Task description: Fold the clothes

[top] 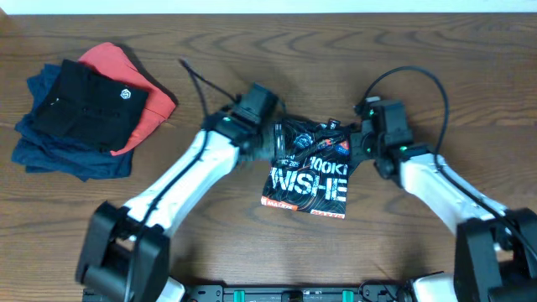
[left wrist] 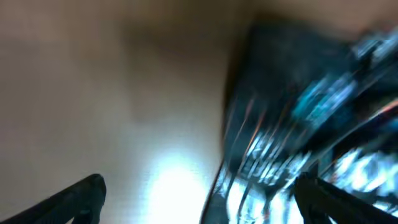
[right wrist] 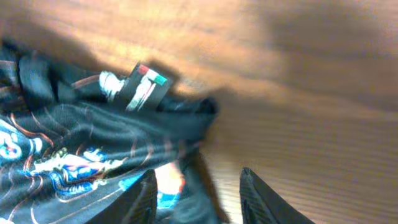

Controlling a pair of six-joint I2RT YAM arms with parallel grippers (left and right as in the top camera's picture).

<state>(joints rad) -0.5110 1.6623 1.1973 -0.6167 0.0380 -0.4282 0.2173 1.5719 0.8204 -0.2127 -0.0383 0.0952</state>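
Mid-fold: thin black white-lettered jersey shirt (top: 306, 180) lies bunched mid brown wooden worktop (top: 252, 50), left gripper (top: 277, 144) wide, right gripper (top: 357, 143) narrowly parted at its top corners, which probably need pinching and folding down next.

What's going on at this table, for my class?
A black printed shirt lies partly folded, bunched at its top. The robot's left claw and right claw sit open at its upper edge, one on each side. Folded garments lie stacked off to the left.
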